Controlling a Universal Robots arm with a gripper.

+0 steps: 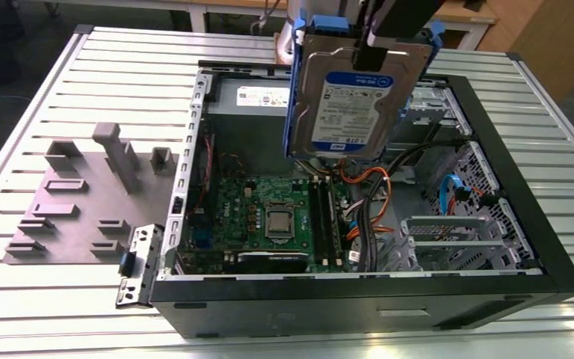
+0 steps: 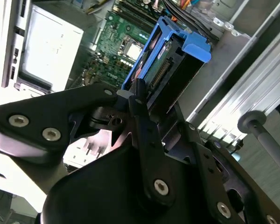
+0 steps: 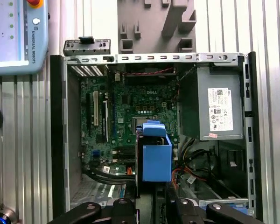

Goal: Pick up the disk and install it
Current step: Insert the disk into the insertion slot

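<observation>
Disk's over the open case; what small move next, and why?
Probably shift toward the exterior view's right before lowering: the gripper holds the disk upright over the motherboard and cables, and the metal drive cage sits that side.

Robotics lab or test workshop. A slotted aluminium worktable (image 1: 38, 307) carries an opened desktop computer case (image 1: 367, 303) and a grey moulded fixture plate (image 1: 78, 209). A robot teach pendant (image 3: 16, 37) lies beside the case, and wooden furniture (image 1: 551, 37) stands behind the table.
</observation>
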